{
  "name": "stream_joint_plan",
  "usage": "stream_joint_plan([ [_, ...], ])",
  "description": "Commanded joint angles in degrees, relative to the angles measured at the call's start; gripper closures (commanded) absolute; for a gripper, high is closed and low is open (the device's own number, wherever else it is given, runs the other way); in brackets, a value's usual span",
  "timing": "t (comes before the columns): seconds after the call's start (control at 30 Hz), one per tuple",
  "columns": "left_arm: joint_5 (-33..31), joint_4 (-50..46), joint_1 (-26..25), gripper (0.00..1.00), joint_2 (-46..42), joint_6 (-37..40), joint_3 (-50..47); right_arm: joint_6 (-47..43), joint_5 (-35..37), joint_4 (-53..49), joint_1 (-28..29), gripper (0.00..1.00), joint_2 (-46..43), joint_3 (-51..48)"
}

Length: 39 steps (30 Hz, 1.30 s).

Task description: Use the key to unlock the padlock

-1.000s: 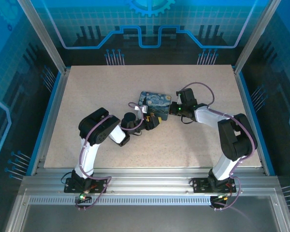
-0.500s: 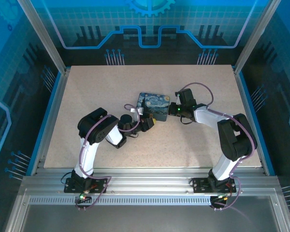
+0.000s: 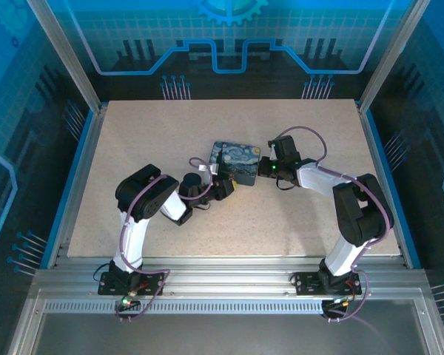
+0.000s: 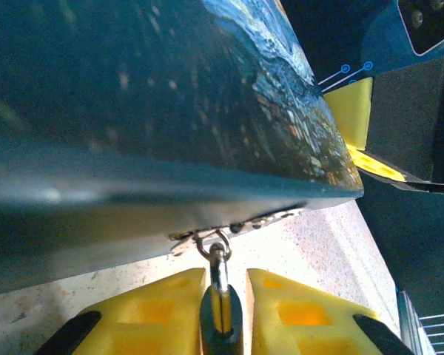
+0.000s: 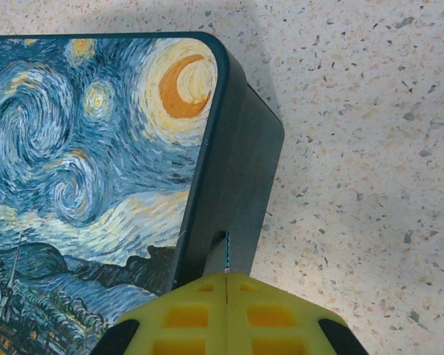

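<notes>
A flat box (image 3: 237, 161) printed with a starry night painting lies mid-table. My left gripper (image 3: 226, 190) sits low at its near edge. In the left wrist view the yellow fingers (image 4: 155, 310) hold the dark padlock (image 4: 222, 322), and the left gripper (image 4: 226, 296) is part open around it. The padlock's metal shackle hangs on a small ring (image 4: 211, 242) joined to a chain (image 4: 274, 220) under the box edge (image 4: 170, 111). My right gripper (image 5: 227, 277) is shut, its tips against the box's dark side wall (image 5: 240, 170), with a thin blue strip (image 5: 226, 251) at the tips.
The speckled tabletop (image 3: 296, 214) has free room all round the box. Aluminium posts and blue panels wall the table (image 3: 89, 111). The right gripper's yellow finger (image 4: 351, 111) shows past the far corner of the box in the left wrist view.
The left gripper's jaws have closed in on the padlock, and that arm's wrist has shifted a little left along the box's near edge. The right arm has stayed put.
</notes>
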Motion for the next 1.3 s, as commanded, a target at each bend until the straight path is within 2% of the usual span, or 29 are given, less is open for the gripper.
stream_joint_plan([
  [0.0, 1.5, -7.5, 0.9, 0.74, 0.0, -0.7, -0.8, -0.3, -0.6, 0.3, 1.1, 1.0, 0.0, 0.1],
  [0.17, 1.8, -8.9, 1.2, 0.73, -0.6, -0.6, -0.5, -0.5, -0.5, 0.3, 1.0, 1.0, -0.5, -0.3],
  [0.33, 1.9, -10.5, 1.3, 0.83, -1.2, -0.3, -0.2, -0.3, -0.5, 0.6, 1.1, 1.0, -0.8, -0.6],
  [0.47, 2.5, -12.4, 1.4, 0.96, -2.0, -0.1, 0.5, -0.6, -0.8, 0.7, 1.1, 1.0, -1.2, -0.6],
  [0.57, 2.7, -14.0, 1.4, 1.0, -3.1, -0.5, 0.8, -0.8, -0.9, 0.8, 0.7, 1.0, -2.1, -1.3],
  [0.8, 2.5, -18.5, 1.2, 1.0, -6.4, -3.3, 1.8, -1.0, -2.6, 2.3, -1.0, 1.0, -7.5, -6.8],
  [1.0, 2.0, -23.0, 0.6, 1.0, -8.5, -5.2, 3.8, -1.4, -5.9, 4.0, -2.7, 1.0, -15.5, -13.8],
  [1.27, 0.7, -26.8, -1.7, 1.0, -8.5, -8.2, 8.1, 0.0, -16.9, 9.8, -5.0, 1.0, -26.1, -22.2],
])
